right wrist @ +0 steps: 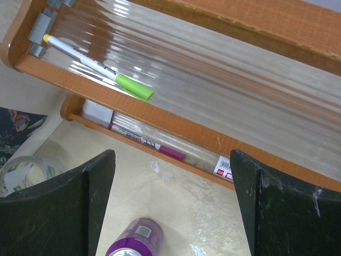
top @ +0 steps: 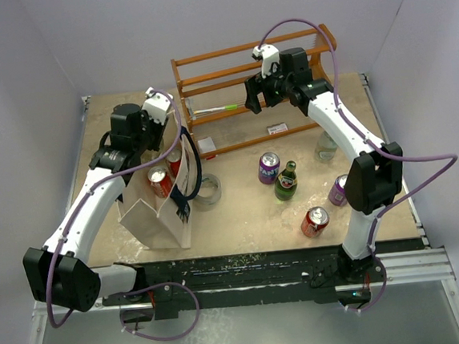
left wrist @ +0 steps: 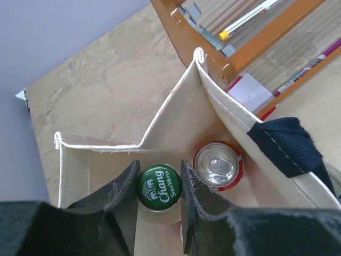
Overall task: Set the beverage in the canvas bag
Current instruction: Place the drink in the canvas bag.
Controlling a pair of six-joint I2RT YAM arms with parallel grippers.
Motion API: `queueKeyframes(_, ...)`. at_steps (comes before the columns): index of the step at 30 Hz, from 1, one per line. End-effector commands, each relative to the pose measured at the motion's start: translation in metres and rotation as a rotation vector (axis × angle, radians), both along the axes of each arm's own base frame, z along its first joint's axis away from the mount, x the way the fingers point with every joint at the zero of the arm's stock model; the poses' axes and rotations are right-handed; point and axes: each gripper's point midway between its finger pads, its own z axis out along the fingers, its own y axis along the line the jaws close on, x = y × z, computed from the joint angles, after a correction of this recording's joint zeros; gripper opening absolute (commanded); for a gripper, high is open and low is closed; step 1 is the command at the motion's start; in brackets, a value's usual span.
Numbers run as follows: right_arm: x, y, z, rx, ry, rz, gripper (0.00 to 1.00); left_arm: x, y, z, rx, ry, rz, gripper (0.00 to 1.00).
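Left wrist view is showing the left tool [left wrist: 159, 169] clamping the neck of the beverage bottle [left wrist: 159, 186], its green cap sitting down inside the canvas bag [left wrist: 176, 120], just beside a red can [left wrist: 218, 165]. Being glass, it is likely handling heavy, stiff, slick and breakable, so the neck under the cap seems the place to grip. The bag's soft walls and navy strap [left wrist: 287, 144] are crowding it. Further right, the right tool [right wrist: 171, 160] is hanging with fingers wide apart over the wooden rack [right wrist: 213, 133], a purple can [right wrist: 136, 240] below.
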Motion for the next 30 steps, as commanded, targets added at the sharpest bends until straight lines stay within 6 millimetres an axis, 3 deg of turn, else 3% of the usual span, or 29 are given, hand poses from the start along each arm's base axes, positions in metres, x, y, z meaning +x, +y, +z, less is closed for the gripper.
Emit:
queueKeyframes(1,0.003,-0.005,0.057,0.020,-0.139,-0.016,0.89,0.026,0.008,0.066,-0.107,-0.256,0.095,0.00)
queueKeyframes(10,0.001,-0.001,0.059,0.011,-0.150,-0.007,0.89,0.032,0.020,0.046,-0.197,-0.232,0.221,0.00)
queueKeyframes(30,-0.002,0.006,0.058,0.004,-0.153,0.012,0.90,0.024,0.034,-0.017,-0.384,-0.072,0.389,0.00)
